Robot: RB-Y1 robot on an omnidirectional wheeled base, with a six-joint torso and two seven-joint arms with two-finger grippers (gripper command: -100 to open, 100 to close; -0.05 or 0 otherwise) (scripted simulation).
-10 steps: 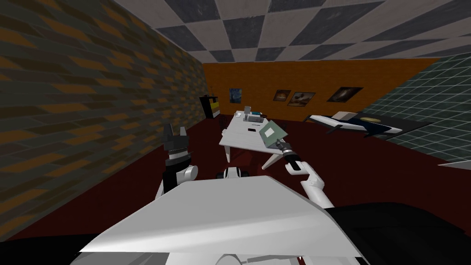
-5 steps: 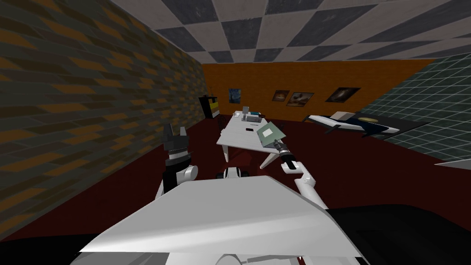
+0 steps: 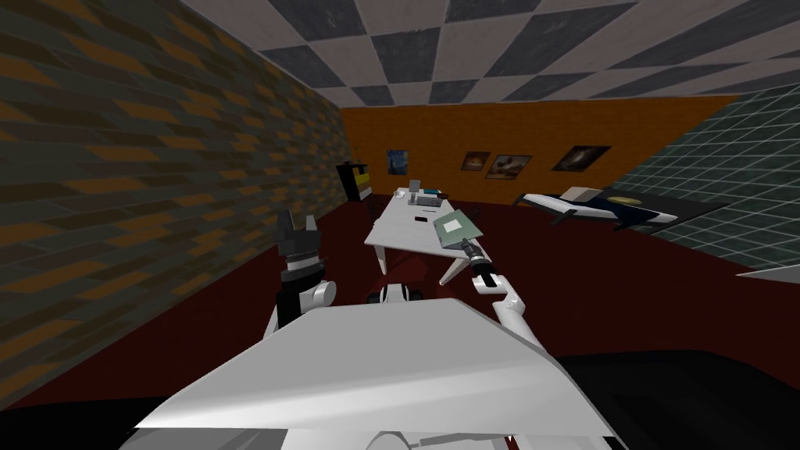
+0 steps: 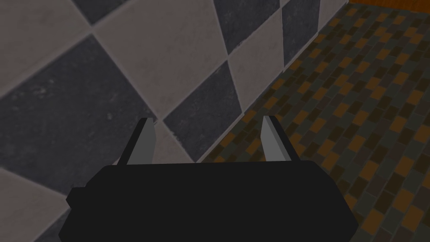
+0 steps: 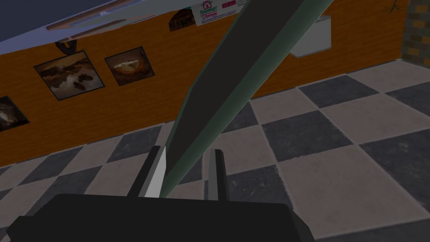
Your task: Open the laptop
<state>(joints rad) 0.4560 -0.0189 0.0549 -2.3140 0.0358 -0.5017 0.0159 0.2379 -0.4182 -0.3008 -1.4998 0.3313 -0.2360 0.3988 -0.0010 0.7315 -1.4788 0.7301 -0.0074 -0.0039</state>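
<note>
Your right gripper (image 3: 467, 246) is pinching the grey-green laptop lid (image 3: 457, 227) by its edge at the white table's (image 3: 402, 226) near corner. Its jaws are drawn narrow around it, seemingly to swing it up on its hinge. The left gripper (image 3: 299, 220) is hanging raised, spread wide and empty, well apart. Open floor is lying beyond that corner.

The grey-green slab laptop (image 3: 457, 228) stood on the long white table's (image 3: 402, 224) near corner at one o'clock; small clutter (image 3: 424, 198) lay behind, at twelve.
</note>
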